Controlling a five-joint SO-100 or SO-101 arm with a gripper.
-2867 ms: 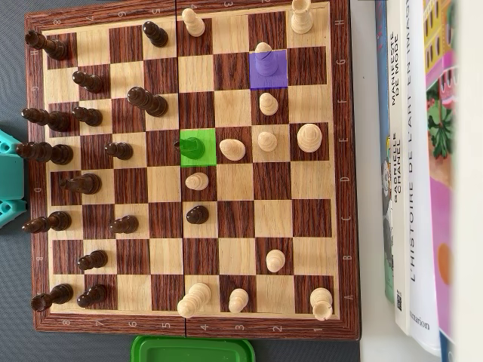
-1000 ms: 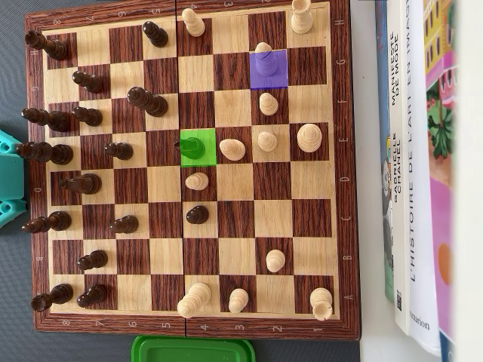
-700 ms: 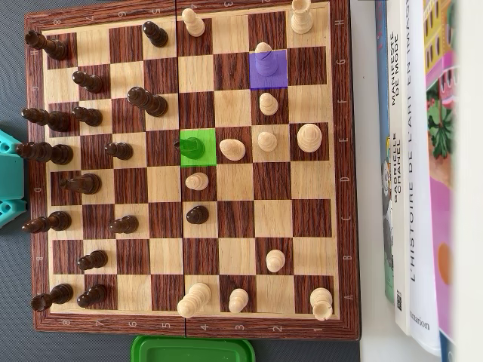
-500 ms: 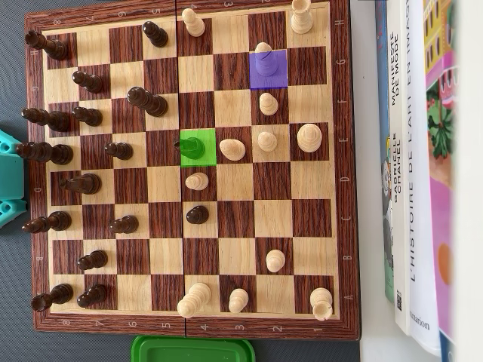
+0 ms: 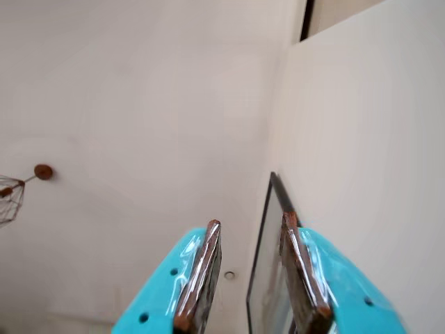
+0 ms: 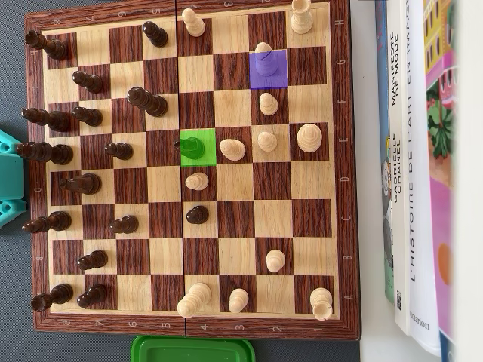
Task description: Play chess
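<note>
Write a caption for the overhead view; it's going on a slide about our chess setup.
Mid-game wooden chessboard with one green-highlighted square and one purple, books stacked alongside, arm's teal base at the edge.

Grey table (image 6: 15, 90) carries chessboard (image 6: 343, 151), books (image 6: 415, 188) (right), green lid (image 6: 192, 351).

Brown-and-tan checkered chessboard (image 6: 226, 219), green square (image 6: 198, 147), purple square (image 6: 269, 69), turquoise fingers (image 5: 201, 278)

Book spine (image 6: 417, 188): "L'HISTOIRE DE L'ART EN IMA…"; board edge (image 6: 348, 151): letters A–H.
</note>
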